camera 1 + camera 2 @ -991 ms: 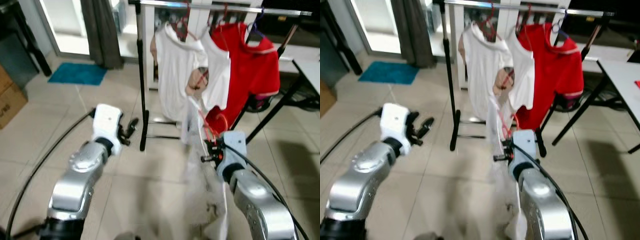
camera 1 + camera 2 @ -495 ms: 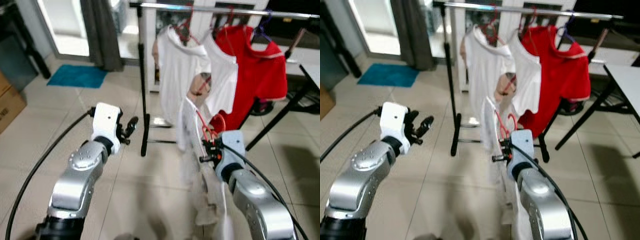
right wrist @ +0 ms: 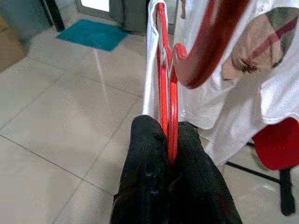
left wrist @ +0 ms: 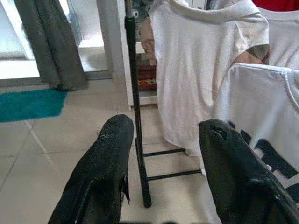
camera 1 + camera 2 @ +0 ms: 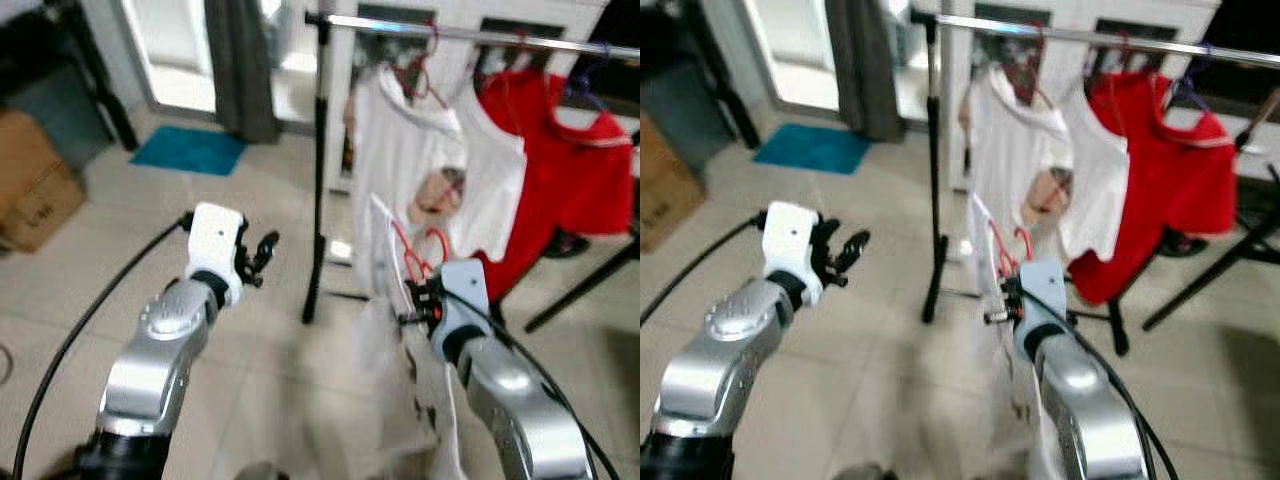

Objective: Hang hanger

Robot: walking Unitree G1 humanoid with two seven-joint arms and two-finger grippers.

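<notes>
While the right gripper [image 3: 169, 140] is squeezing the red hanger [image 3: 163, 84] tight between its black fingers, a white shirt [image 5: 385, 330] is hanging down from that hanger — low, in front of the clothes rail [image 5: 470, 35]. The left gripper [image 4: 163, 144] is waiting with its fingers wide apart, holding nothing, facing the rail's black pole [image 4: 135, 107].

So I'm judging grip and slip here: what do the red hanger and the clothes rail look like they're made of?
The red hanger looks like glossy plastic or coated wire: thin, smooth, with bright highlights along its hook. The right gripper has its jaws shut on it. The clothes rail looks like polished metal, silvery and reflective, on a matt black upright post, probably painted steel.
</notes>
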